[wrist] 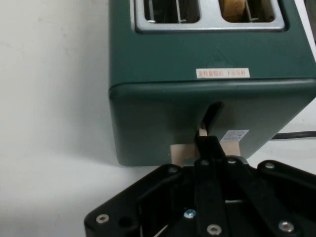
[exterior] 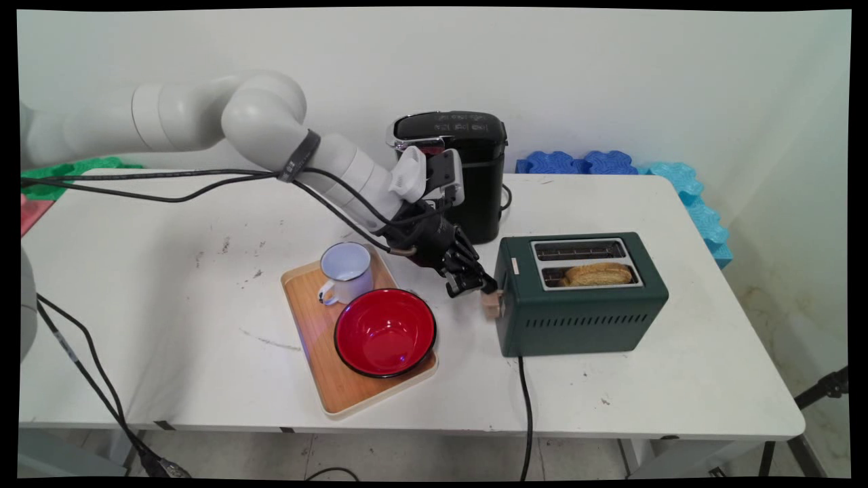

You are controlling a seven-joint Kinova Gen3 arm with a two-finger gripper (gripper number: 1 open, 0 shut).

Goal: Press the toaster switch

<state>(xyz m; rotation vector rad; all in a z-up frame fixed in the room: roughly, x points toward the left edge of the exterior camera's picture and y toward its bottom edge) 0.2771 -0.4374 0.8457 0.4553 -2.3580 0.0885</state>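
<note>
gripper (exterior: 489,290) on toaster (exterior: 583,318) lever (exterior: 493,304) | jaws pinched together | lever small, stiff; push its top | tray (exterior: 312,318) left

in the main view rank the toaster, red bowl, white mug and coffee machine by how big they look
1. toaster
2. coffee machine, though the arm hides part of it and it stands farther back, so unsure against the toaster
3. red bowl
4. white mug

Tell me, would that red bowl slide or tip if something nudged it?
The red bowl looks glossy and rests on a smooth wooden tray, so it would probably slide. Wide and low, it seems unlikely to tip. It overhangs the tray's edge, so it might slip off.
</note>
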